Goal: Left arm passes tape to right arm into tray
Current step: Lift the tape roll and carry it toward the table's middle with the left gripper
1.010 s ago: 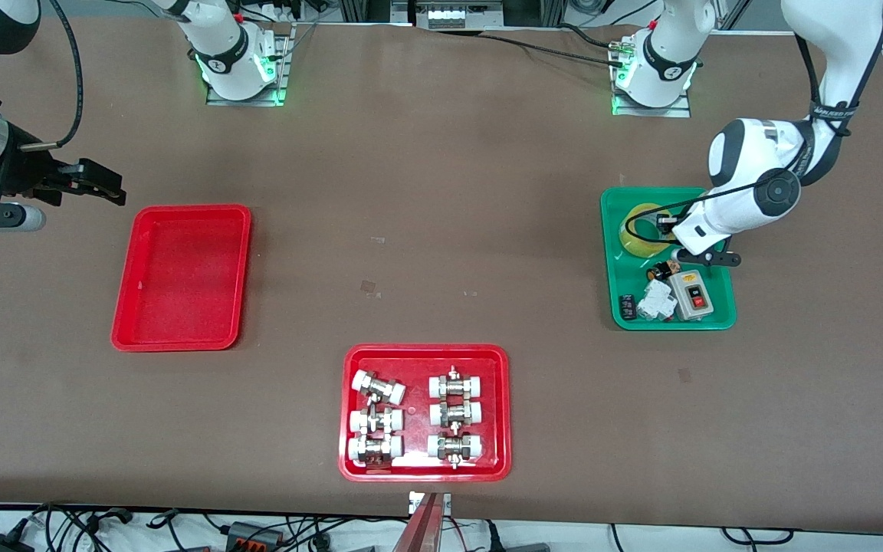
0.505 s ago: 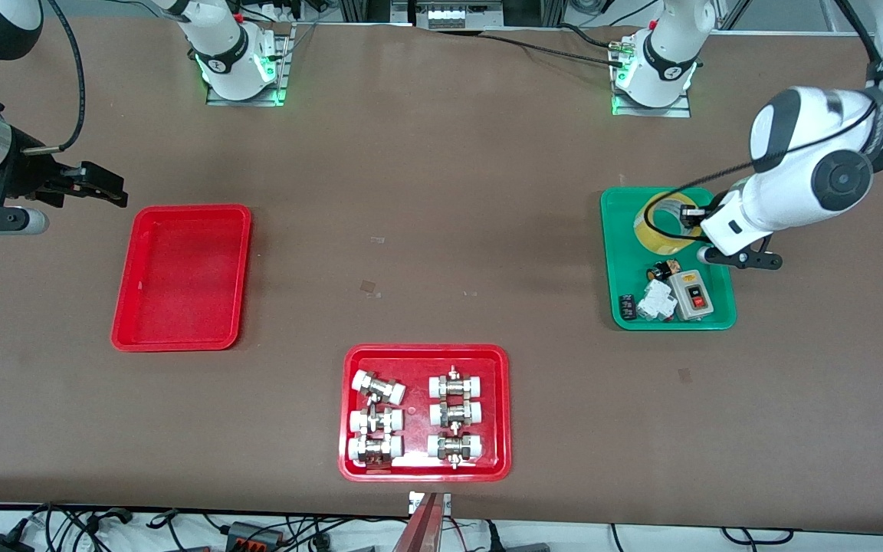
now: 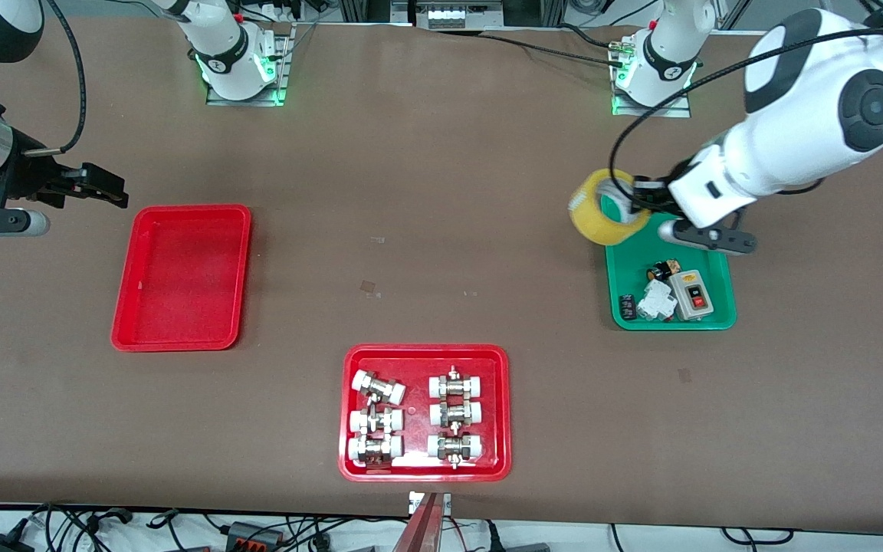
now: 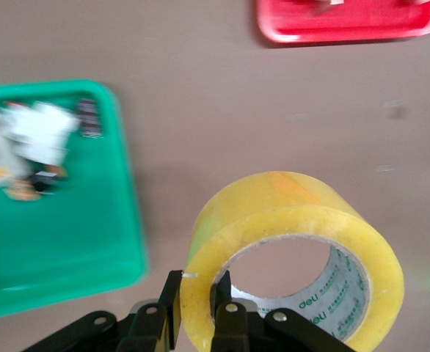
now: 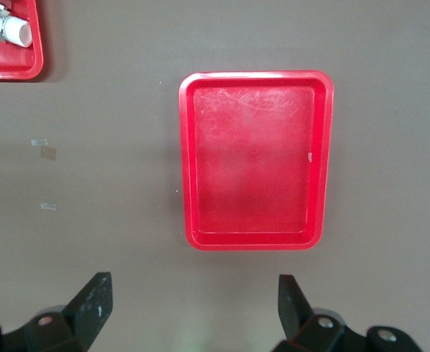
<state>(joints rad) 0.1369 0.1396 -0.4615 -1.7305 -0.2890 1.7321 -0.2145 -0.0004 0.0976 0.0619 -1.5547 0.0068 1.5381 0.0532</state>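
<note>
My left gripper [image 3: 635, 201] is shut on the wall of the yellow tape roll [image 3: 602, 208] and holds it in the air over the corner of the green tray [image 3: 625, 261] that lies toward the right arm's end. In the left wrist view the fingers [image 4: 172, 304] pinch the roll's wall [image 4: 296, 235]. My right gripper [image 3: 108, 192] is open and empty, waiting in the air beside the plain red tray [image 3: 181, 276]. That tray also shows in the right wrist view [image 5: 255, 158], with the gripper [image 5: 193, 304] short of its rim.
The green tray holds a grey switch box [image 3: 690, 295], a white part [image 3: 656, 300] and small black pieces. A second red tray [image 3: 426, 412] with white-capped metal fittings sits near the table's front edge. Both arm bases stand along the table's back edge.
My left gripper has lifted the tape out of the green tray and carried it up and toward the right arm's end. The right arm has stayed put.
</note>
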